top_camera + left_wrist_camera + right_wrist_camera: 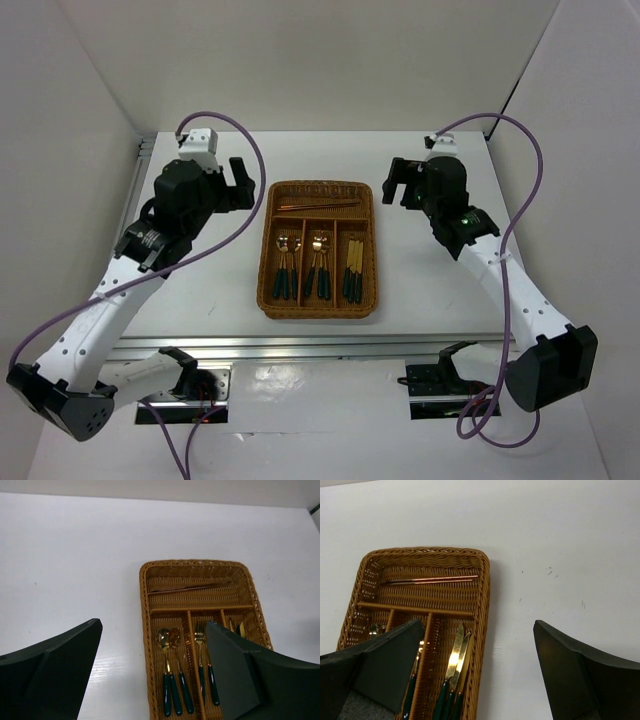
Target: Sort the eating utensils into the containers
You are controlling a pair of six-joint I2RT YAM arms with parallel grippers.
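The woven wicker cutlery tray (268, 300) sits at the middle of the white table (440, 290), between the two arms. Two reddish-brown chopsticks (320, 206) lie side by side in its crosswise slot at the far end. Of the three long slots, the left one holds gold-headed spoons (286, 262), the middle one forks (200, 645) and the right one knives (352, 272), all with dark handles pointing toward the arm bases. The left gripper (247, 185) hangs just beside the tray's far left corner, its jaws spread wide and holding nothing; its wrist camera shows the tray ahead, reaching in between the fingers. The right gripper (392, 185) hangs off the tray's far right corner, a little apart, likewise spread wide and empty, with the tray behind its left finger.
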